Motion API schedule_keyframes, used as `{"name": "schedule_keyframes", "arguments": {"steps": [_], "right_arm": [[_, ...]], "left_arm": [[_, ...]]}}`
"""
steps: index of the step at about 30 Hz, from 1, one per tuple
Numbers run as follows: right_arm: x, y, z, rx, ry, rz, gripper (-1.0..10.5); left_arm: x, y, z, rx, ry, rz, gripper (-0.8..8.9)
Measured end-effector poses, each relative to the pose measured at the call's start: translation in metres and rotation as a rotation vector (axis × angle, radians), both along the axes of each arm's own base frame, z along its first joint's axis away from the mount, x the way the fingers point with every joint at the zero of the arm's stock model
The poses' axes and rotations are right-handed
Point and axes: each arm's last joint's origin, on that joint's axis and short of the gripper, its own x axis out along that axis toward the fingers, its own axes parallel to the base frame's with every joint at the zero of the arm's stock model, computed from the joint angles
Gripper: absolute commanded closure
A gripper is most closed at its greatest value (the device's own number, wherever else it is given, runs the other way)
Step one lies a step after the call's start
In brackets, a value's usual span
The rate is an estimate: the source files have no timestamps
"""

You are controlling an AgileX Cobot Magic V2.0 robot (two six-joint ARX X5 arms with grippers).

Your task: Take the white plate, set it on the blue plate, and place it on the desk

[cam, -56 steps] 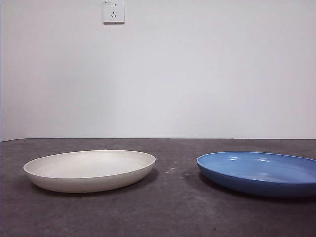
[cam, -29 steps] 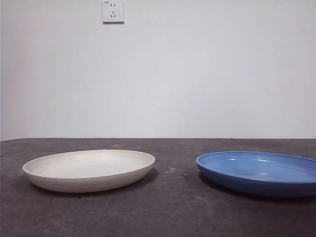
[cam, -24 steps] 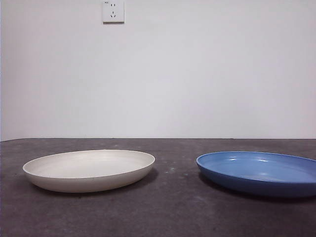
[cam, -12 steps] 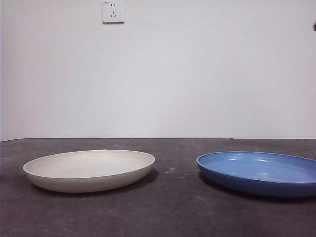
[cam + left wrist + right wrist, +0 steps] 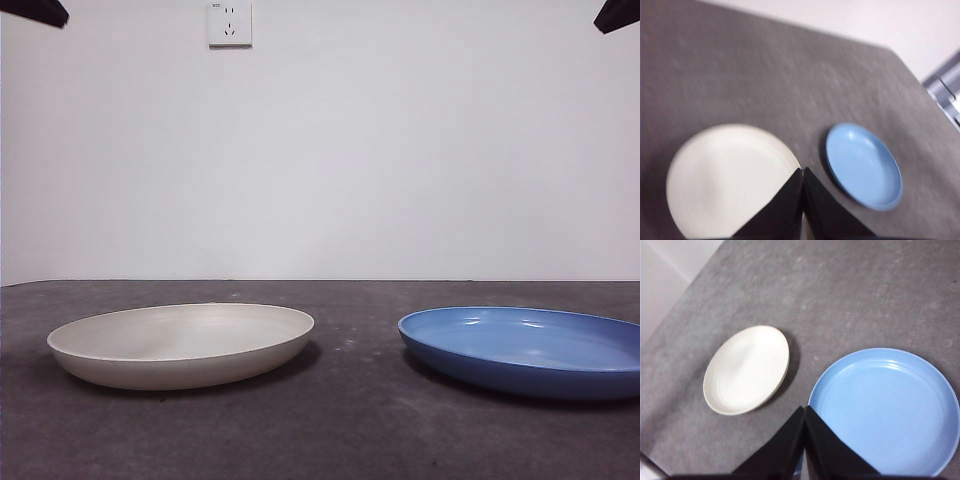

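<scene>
Front view: a pale wall with a socket (image 5: 230,22) stands behind the dark desk (image 5: 350,430); the white plate (image 5: 182,345) and the blue plate (image 5: 525,350) lie well apart. Left wrist view: the left gripper (image 5: 803,172), fingers together, hangs high over the white plate's rim. Right wrist view: the right gripper (image 5: 804,411), fingers together, hangs over the blue plate's edge. The pickup seems not yet begun; next, fingers must part and descend to the white rim.

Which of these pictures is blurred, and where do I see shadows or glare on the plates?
Left wrist view: blurred all over, so the white plate and the desk look soft. Right wrist view: sharp, with a dark shadow beside the white plate. Front view: sharp; pale glare streaks inside the blue plate, soft shadows on the desk beside both plates.
</scene>
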Motion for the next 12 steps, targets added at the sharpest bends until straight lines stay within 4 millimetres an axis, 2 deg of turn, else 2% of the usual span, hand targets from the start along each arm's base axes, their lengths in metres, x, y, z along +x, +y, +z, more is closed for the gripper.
{"name": "schedule_keyframes", "arguments": {"steps": [7,10,12], "right_arm": [[-0.0003,0.0002,0.0018,-0.017,-0.009,0.014,9.4],[-0.0003,0.0002,0.0018,-0.017,-0.010,0.014,9.2],[-0.0003,0.0002,0.0018,-0.018,-0.010,0.014,8.2]], "left_arm": [[-0.0018,-0.0046,-0.0017,0.025,0.000,-0.046,8.01],[-0.0018,-0.0046,-0.0017,0.037,-0.011,-0.053,6.72],[-0.0018,-0.0046,-0.0017,0.040,-0.013,-0.055,5.21]]}}
